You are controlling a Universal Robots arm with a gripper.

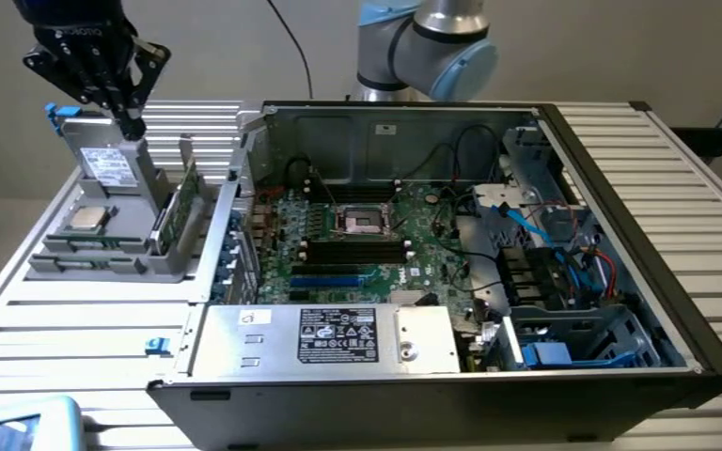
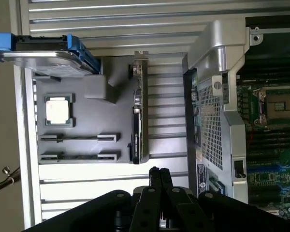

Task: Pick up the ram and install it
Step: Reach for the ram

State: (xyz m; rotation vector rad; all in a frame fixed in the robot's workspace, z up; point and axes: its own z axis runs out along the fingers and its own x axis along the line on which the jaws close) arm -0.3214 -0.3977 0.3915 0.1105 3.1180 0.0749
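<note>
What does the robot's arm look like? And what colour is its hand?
The silver-grey, round-tubed robot arm has a pale blue cap on its joint. A thin black cable runs near it. Its black end effector is built from chunky linked bars that narrow to slim fingers, with small white lettering near the top.

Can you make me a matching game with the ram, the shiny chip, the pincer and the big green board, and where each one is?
Things:
1. ram
2. processor chip
3. pincer
4. motherboard

Places or states:
A. inside the open computer case
B. lying flat on the grey holder
C. standing on its edge in the grey holder
D. shut, up above the grey holder

Pairs: 1-C, 2-B, 3-D, 4-A.
</note>
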